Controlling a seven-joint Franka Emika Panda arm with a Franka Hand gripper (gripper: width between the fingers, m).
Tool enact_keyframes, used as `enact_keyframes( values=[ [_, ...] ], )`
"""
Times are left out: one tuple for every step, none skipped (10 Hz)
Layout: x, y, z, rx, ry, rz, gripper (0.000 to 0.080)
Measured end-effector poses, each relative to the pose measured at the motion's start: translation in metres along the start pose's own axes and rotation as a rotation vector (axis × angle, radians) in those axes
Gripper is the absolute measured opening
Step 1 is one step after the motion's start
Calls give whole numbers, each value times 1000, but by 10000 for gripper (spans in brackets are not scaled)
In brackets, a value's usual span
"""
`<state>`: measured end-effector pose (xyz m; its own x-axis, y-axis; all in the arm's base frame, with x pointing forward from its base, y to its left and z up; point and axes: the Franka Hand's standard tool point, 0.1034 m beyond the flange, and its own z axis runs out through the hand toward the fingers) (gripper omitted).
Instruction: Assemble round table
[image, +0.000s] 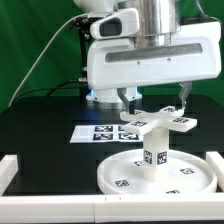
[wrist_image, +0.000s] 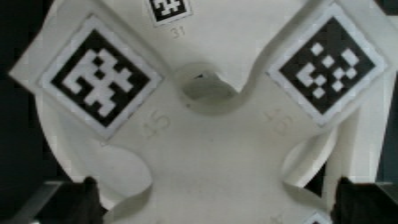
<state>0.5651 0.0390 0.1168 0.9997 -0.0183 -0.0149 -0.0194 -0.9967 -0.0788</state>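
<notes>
Landmark: large flat round white plastic disc top (image: 155, 176), lying on the black table (image: 40, 120) nearest the exterior camera, its front edge partly cut off by a white rail (image: 60, 207).

Short thick white cylindrical leg (image: 155, 146) stands upright on the disc's centre, tag facing the camera. White cross-shaped foot (image: 153, 122) sits level on top of the leg.

Gripper (image: 152, 100) hangs just above the foot; the arm's bulky white housing (image: 150, 55) sits above it, grey finger links and dark tips (image: 184, 98) show. The fingers are open.

Wrist view: foot (wrist_image: 205, 110) fills the frame, two tags readable, edges cropped, dark finger pads (wrist_image: 75, 195) blurred.

Behind the disc: thin flat white marker board (image: 95, 133), partly hidden.
</notes>
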Motion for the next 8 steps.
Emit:
enact_keyframes(
  values=[
    [-1, -2, 3, -1, -3, 4, 649],
    [-1, 0, 6, -3, -4, 6, 649],
    [-1, 2, 10, -8, -1, 7, 649],
    [-1, 3, 13, -12, 0, 7, 649],
    [1, 3, 14, -14, 8, 8, 649],
    [1, 3, 13, -14, 8, 9, 525],
    [1, 3, 13, -14, 8, 21, 525],
    [1, 3, 13, -13, 8, 38, 437]
  ],
)
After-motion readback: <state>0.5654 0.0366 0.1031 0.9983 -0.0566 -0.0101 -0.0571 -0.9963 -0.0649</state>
